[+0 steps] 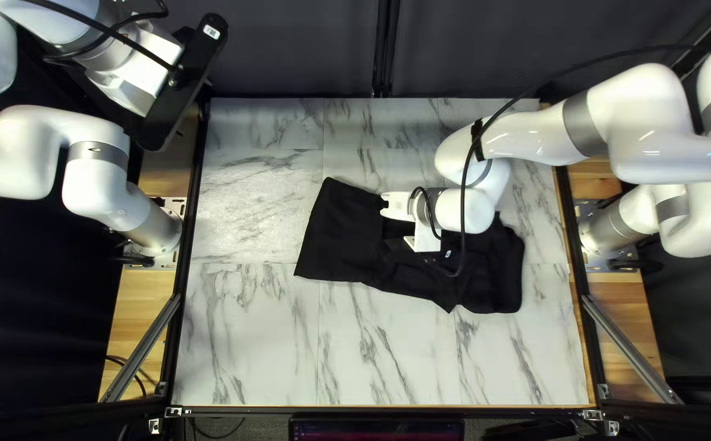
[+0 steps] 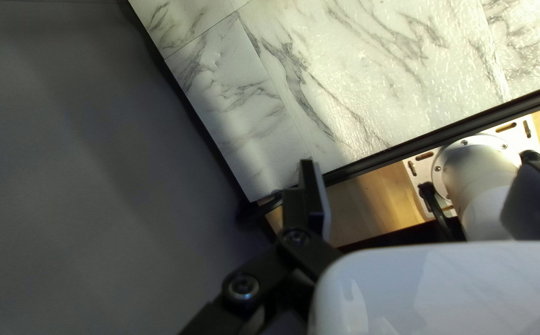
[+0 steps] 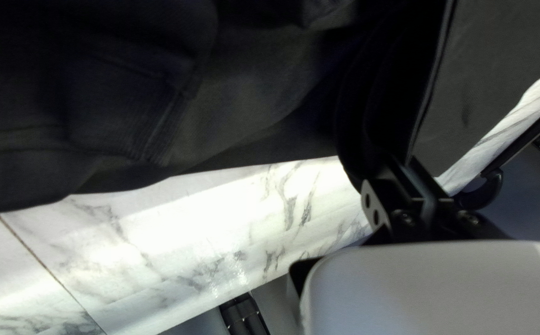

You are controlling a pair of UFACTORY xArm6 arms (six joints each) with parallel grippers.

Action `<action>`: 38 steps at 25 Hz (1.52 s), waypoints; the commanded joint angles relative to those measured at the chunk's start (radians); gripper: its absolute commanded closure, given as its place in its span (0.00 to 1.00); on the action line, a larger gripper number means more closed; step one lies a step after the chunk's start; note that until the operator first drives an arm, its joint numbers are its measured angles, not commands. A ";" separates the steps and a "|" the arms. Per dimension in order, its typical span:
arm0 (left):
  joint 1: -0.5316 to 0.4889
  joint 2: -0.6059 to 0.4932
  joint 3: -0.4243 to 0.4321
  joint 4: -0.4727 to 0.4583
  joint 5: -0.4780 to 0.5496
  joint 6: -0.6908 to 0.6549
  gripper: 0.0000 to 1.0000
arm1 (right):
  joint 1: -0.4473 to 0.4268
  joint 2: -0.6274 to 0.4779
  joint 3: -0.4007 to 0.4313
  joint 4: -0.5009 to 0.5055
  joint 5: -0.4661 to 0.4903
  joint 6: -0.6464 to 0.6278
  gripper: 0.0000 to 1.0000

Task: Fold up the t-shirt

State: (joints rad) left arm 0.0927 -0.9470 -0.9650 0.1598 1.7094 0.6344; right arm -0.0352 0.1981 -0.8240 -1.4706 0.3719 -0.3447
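Tabletop: white w/ grey marble veins, black rail along L edge, wood outboard of it.

R arm: white, reaches in from the R edge, out over the T-shirt. L arm: white, raised at far L, its upper part crossing the top of the top left view, wrist near the tabletop's far L corner.

T-shirt: black, on tabletop, mid to R of center in the top left view, partly hidden under R arm. L portion looks fairly smooth w/ a straight slanted side edge; R portion bunchier, w/ a pointed bit sticking out on the near side. R wrist view shows creases and a ribbed band, fabric rising to the tool.

Screen: just past near edge of tabletop, approx center.

R tool: clenched on T-shirt, pinching fabric at the far side of its L portion. L tool: released, fingers spread, no contact w/ T-shirt. L wrist view: tabletop corner ahead, L arm's round base beyond the gap.

Cable: black, thin, loops down from R arm over T-shirt.
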 commanded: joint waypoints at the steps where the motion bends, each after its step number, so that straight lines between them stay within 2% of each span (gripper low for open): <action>1: 0.000 0.000 0.000 0.000 0.000 0.000 0.00 | 0.011 -0.023 0.016 0.027 0.014 -0.016 1.00; 12: 0.000 0.000 0.000 0.000 0.000 0.000 0.00 | 0.078 -0.106 0.071 0.139 0.084 -0.071 1.00; 29: 0.000 0.000 0.000 0.000 0.000 0.000 0.00 | 0.227 -0.275 0.224 0.319 0.237 -0.076 1.00; 38: 0.000 0.000 0.000 0.000 0.000 0.000 0.00 | 0.226 -0.340 0.312 0.367 0.252 -0.066 1.00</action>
State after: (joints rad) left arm 0.0927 -0.9470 -0.9650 0.1598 1.7094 0.6344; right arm 0.1940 -0.1304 -0.5246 -1.1151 0.6217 -0.4077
